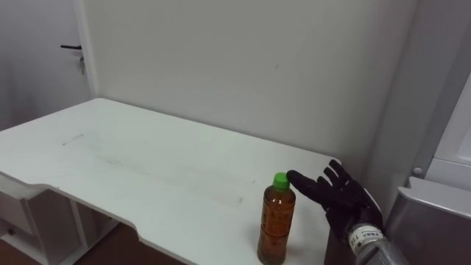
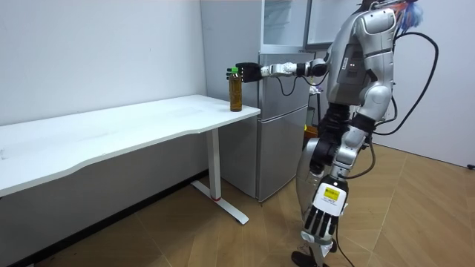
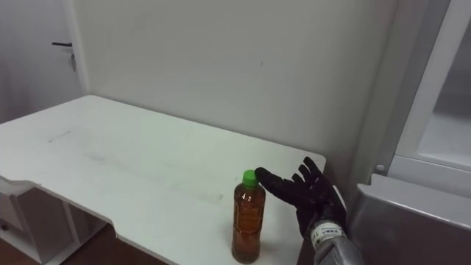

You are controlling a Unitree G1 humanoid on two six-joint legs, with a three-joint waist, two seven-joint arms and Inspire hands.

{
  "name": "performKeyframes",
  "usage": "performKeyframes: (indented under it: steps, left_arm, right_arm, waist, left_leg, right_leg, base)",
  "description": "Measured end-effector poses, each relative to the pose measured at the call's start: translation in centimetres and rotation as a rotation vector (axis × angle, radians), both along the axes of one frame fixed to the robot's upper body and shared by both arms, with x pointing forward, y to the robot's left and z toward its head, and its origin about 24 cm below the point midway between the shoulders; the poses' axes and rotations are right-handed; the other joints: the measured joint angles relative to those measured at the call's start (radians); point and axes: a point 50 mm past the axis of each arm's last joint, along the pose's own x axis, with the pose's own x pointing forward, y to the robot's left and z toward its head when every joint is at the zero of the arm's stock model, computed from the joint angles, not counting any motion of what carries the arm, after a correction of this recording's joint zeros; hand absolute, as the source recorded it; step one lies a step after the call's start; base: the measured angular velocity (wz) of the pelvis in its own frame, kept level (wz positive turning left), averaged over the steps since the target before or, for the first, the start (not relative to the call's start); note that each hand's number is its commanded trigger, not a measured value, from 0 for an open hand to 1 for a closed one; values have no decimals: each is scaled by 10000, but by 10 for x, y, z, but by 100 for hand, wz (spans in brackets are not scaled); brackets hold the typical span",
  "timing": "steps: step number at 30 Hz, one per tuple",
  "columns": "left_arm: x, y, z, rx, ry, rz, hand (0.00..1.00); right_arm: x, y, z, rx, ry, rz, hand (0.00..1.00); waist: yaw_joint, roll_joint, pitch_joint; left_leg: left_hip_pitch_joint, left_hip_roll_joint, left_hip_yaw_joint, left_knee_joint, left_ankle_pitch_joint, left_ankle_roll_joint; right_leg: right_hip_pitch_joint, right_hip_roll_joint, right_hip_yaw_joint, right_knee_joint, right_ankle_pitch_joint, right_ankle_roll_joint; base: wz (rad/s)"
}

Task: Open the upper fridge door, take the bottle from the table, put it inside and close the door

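Observation:
A brown bottle (image 1: 277, 219) with a green cap stands upright near the front right corner of the white table (image 1: 132, 158). My right hand (image 1: 340, 195) hovers just right of the bottle's cap, open, fingers spread and pointing towards it, a small gap between them. In the room view the bottle (image 2: 236, 90) stands at the table's end with the right hand (image 2: 247, 72) beside its top. My left hand (image 2: 320, 221) hangs open at my side, low near the floor. The fridge (image 2: 286, 104) stands next to the table's end, its upper compartment open.
I stand on the wooden floor in front of the fridge, beside the table's end. The fridge's silver body (image 3: 412, 221) is close on my right. A wall runs behind the table, with a door (image 1: 44, 59) at the far left.

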Motion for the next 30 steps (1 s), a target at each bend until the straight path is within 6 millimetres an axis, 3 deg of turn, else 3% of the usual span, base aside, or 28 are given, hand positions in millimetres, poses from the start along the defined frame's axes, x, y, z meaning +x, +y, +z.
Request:
performKeyframes:
  steps: [6,11,23,30]
  left_arm:
    - [0,0,0,-11,4,27,0]
    - [-1,0,0,-71,-58,203,0]
    - [-3,-3,-1,-131,-39,228,0]
    - [-3,-6,-1,-217,-135,220,0]
  right_arm:
    - [0,1,1,813,-35,19,0]
    - [1,2,7,1198,-313,0,0]
    - [1,2,9,2000,-368,-174,0]
    - [1,10,36,3079,-1443,129,0]
  waist:
    - [-4,29,-8]
    - [-2,169,-82]
    - [-45,162,-95]
    - [-169,229,-51]
  left_leg:
    - [8,8,10,-1,0,0]
    - [19,8,13,-6,0,0]
    - [23,5,38,-16,1,0]
    - [23,14,41,-14,2,1]
  right_leg:
    - [-2,3,1,-5,0,-1]
    - [1,1,-2,0,1,-1]
    - [-1,1,20,-12,0,0]
    - [2,9,19,-10,0,0]
  base:
    - [0]
    - [0]
    - [0]
    - [0]
